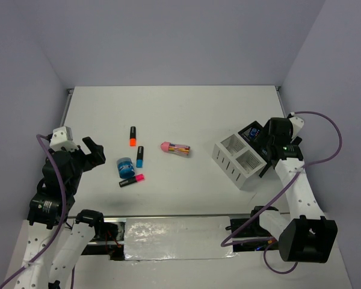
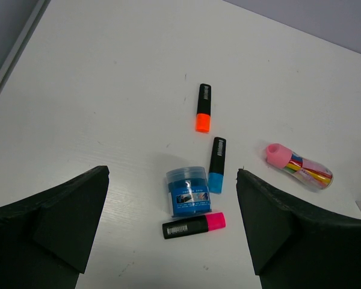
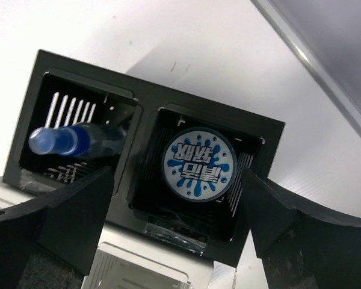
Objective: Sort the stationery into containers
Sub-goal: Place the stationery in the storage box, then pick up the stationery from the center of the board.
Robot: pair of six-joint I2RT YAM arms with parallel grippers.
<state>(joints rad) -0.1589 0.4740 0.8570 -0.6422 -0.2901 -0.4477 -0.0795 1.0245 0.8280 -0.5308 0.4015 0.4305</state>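
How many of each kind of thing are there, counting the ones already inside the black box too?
Highlighters: 3 (orange highlighter, blue highlighter, pink highlighter)
Round tubs: 2 (table tub, boxed tub)
Pink-capped tube: 1
Blue-topped bottle: 1
Total: 7

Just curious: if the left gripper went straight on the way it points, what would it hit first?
Probably the wall beyond the table; the blue tub lies well below the path of the open left gripper, though depth is hard to judge.
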